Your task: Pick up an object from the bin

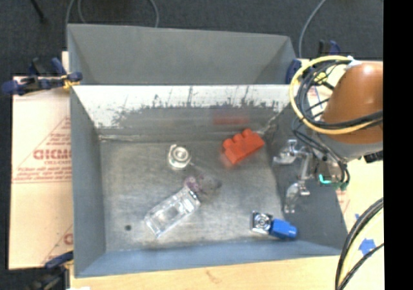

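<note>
As gripper (292, 174) gapes, beside bin's right wall (321, 227)

Orange brick (243, 146), silver cap (179, 155) and clear case (171, 212) lie apart.

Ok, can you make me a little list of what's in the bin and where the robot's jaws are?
container: grey metal bin
towards the back: orange-red plastic toy brick
middle: small round silver cap
front left: clear plastic block, lying flat
front right: small blue and silver piece
jaws: open, holding nothing, at the bin's right side
nearest to jaws: the brick and the blue and silver piece
</note>
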Available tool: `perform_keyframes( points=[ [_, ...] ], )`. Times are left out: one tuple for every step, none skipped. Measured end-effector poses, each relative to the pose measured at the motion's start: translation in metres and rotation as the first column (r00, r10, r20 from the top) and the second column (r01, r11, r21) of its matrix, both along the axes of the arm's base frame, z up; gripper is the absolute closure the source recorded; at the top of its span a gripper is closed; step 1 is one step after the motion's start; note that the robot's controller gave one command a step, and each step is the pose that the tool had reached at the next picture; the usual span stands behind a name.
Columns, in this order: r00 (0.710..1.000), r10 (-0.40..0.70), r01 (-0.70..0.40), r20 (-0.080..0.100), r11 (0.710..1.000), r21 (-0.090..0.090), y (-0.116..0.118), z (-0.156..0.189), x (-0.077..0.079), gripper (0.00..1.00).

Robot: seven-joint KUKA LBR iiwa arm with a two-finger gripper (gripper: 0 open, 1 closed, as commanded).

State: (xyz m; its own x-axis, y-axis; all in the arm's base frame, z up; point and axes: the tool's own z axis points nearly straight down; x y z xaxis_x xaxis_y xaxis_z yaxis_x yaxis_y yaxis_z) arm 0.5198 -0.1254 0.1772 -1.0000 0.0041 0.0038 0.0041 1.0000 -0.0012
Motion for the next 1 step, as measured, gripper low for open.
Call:
perform_keyframes(
  points=[
    [0.998, 0.061, -0.061, 0.016, 0.998, -0.001, -0.0039, -0.0939, -0.0388, 0.00]
  ],
)
